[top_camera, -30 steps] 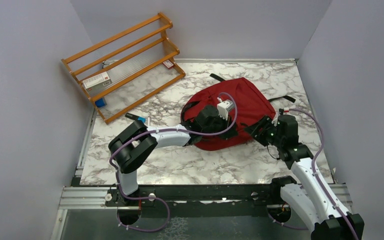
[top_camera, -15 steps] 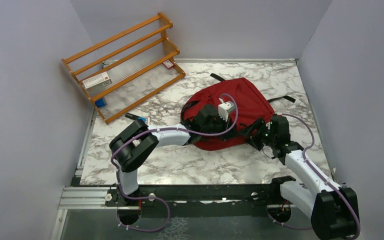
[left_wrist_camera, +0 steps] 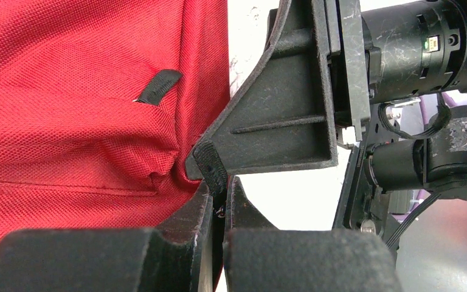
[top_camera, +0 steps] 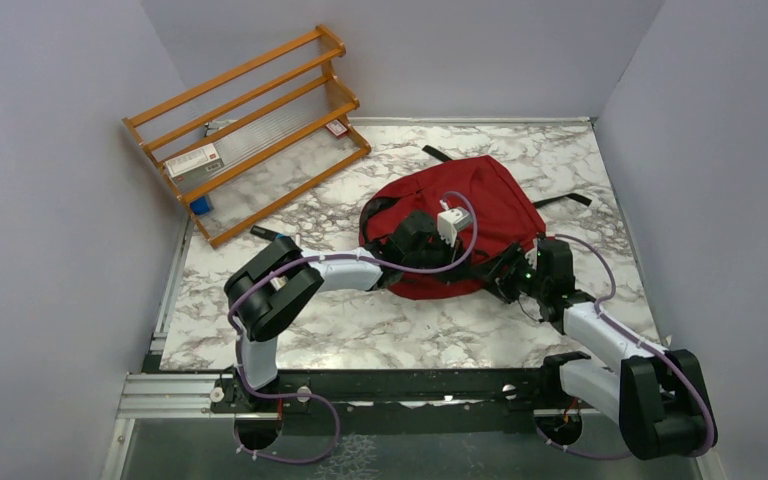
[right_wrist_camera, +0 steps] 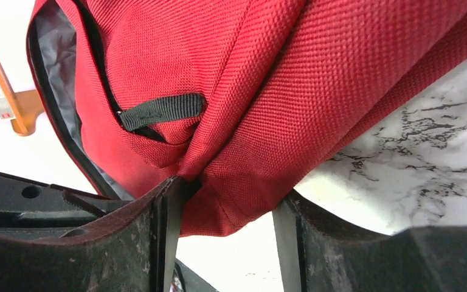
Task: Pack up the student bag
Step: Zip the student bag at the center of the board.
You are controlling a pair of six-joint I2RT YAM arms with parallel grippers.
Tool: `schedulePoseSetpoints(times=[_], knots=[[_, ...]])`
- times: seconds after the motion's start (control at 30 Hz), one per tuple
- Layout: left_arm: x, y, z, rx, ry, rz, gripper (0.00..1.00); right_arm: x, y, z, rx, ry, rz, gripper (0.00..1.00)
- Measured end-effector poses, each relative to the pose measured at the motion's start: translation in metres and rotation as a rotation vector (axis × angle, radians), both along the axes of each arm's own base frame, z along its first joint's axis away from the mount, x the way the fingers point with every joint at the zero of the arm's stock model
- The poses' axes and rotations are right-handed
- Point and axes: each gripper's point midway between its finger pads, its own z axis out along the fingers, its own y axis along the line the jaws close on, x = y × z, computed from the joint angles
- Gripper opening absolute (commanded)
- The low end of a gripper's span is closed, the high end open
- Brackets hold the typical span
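Note:
The student bag (top_camera: 490, 205) is dark red and lies on the marble table, right of centre. My left gripper (top_camera: 468, 262) is at its near edge, shut on a short black strap (left_wrist_camera: 211, 171) of the bag (left_wrist_camera: 79, 103); its tips (left_wrist_camera: 222, 194) pinch it. My right gripper (top_camera: 513, 273) is at the bag's near right corner. In the right wrist view its jaws (right_wrist_camera: 228, 210) stand apart with a bunched fold of red fabric (right_wrist_camera: 231, 182) between them, pressed against the left finger (right_wrist_camera: 165, 210). A black pull tab (right_wrist_camera: 161, 111) and grey lining (right_wrist_camera: 55, 42) show above.
A wooden rack (top_camera: 250, 130) leans at the back left with small boxes (top_camera: 193, 160) on it. A dark pen (top_camera: 270, 236) lies by the left arm's elbow. Black bag straps (top_camera: 565, 199) trail toward the right wall. Grey walls close in on three sides.
My right arm has swung left and lower, bringing its gripper onto the bag's near right corner. The bag's near edge has shifted slightly. The left gripper stays shut in place.

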Motion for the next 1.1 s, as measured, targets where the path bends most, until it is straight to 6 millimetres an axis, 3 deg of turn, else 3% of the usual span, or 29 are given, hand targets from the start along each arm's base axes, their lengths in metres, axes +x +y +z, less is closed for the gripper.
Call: schedulePoseSetpoints(times=[0.13,0.37,0.67,0.93,1.1], knots=[[0.0,0.0,-0.001,0.002,0.002,-0.001,0.07,0.001,0.003,0.003,0.011,-0.021,0.02,0.25],[0.003,0.001,-0.003,0.011,0.001,0.021,0.14,0.002,0.006,0.006,0.017,-0.039,0.041,0.04],[0.012,-0.013,0.007,-0.004,-0.004,0.027,0.2,0.0,0.009,0.007,0.019,-0.053,0.076,0.01],[0.019,-0.029,0.01,-0.029,-0.011,0.024,0.14,-0.003,0.012,0.007,0.019,-0.057,0.1,0.01],[0.02,-0.029,0.008,-0.024,-0.009,0.024,0.24,-0.005,0.011,0.005,0.017,-0.048,0.101,0.01]])
